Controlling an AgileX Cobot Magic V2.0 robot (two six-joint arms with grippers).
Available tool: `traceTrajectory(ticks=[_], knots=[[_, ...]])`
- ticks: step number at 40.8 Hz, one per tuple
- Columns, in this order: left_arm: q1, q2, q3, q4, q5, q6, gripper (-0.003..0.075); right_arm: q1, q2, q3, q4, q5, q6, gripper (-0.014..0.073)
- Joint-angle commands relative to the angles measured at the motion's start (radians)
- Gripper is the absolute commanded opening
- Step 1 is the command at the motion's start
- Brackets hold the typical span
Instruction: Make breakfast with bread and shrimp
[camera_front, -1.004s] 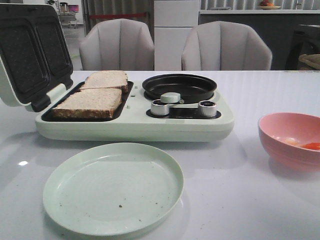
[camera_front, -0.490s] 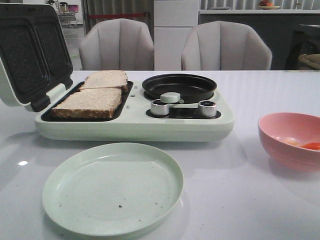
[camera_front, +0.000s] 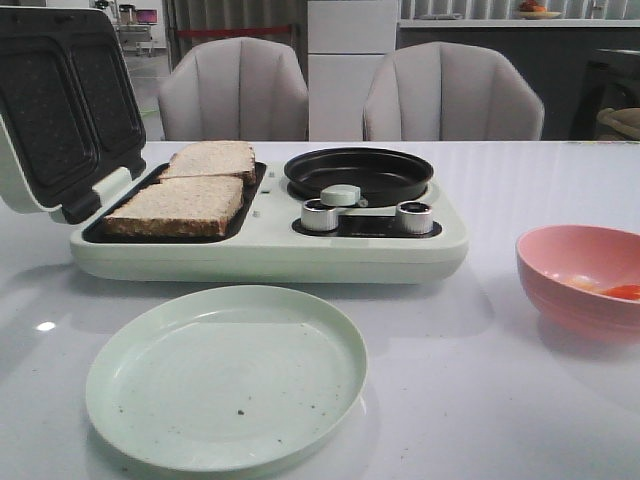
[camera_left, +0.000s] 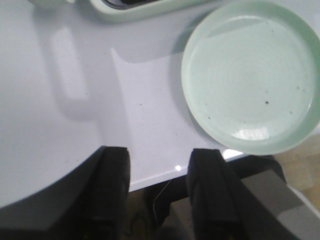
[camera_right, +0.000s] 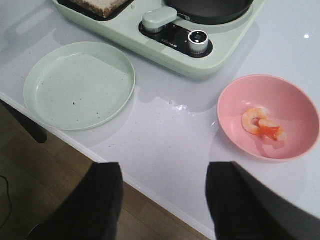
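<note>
A: Checking layout: 2 slices of bread (camera_front: 190, 190) lie in the open sandwich maker (camera_front: 270, 255); shrimp (camera_right: 261, 123) sits in the pink bowl (camera_right: 280, 90).
B: Right gripper (camera_right: 165, 200) is nearer the shrimp, fingers spread, empty. Left gripper (camera_left: 157, 192) likewise, over the counter (camera_left: 60, 100) edge.

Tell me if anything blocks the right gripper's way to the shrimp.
Nothing visible does. The shrimp lies uncovered in the open pink bowl, and the right gripper, open and empty, hangs off the table's near edge with only bare tabletop between them.
</note>
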Motion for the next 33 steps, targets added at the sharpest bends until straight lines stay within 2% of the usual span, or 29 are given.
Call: traceTrajectory(ticks=[1,6,11,22,33], knots=[[0.138,-0.03,-0.036,-0.098,-0.065,0.106,0.0259,0.004,0.002,-0.026,-0.005,-0.065,-0.001,0.0483],[0.273,-0.032,-0.036,-0.099,-0.103,0.117,0.0165,0.004,0.002,-0.026,-0.005,-0.065,-0.001,0.0483],[0.388,-0.025,-0.036,-0.168,-0.157,0.198,0.0094,0.004,0.002,-0.026,-0.005,-0.065,-0.001,0.0483],[0.604,0.143,-0.108,-0.358,-0.24,0.372,0.0098,0.004,0.002,-0.026,-0.005,-0.065,-0.001,0.0483],[0.689,0.42,-0.331,-0.493,-0.233,0.475,0.0098,0.004,0.002,-0.026,-0.005,-0.065,-0.001,0.0483]])
